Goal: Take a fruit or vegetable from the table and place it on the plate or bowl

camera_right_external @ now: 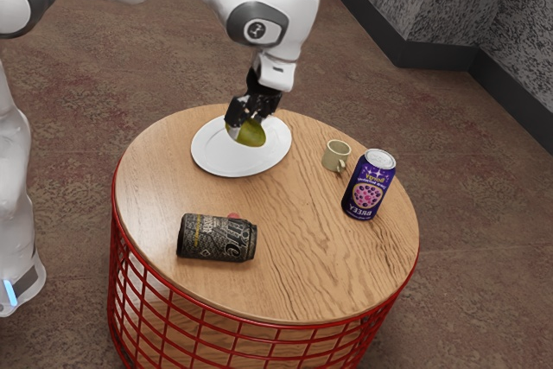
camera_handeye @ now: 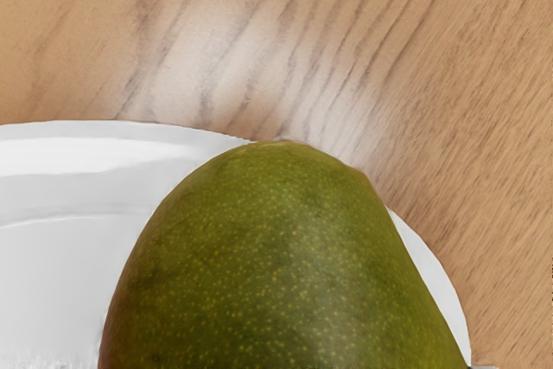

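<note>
Black can [camera_right_external: 217, 237] lying on its side up front, green fruit [camera_right_external: 252, 134] clasped over the white plate [camera_right_external: 220, 157] behind.
Toward the exterior view's right of the plate stand a purple can [camera_right_external: 368, 184] and a small cup [camera_right_external: 336, 155]. Over the plate's far half, the gripper [camera_right_external: 246, 120] pinches the fruit from both sides; its skin is dull olive, finely speckled yellow.

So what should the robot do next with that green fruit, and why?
Probably open the gripper and let go. It holds the green fruit right over the white plate, so low that I can't tell whether it already touches. From there it should settle on the plate, not roll onto the table.
</note>
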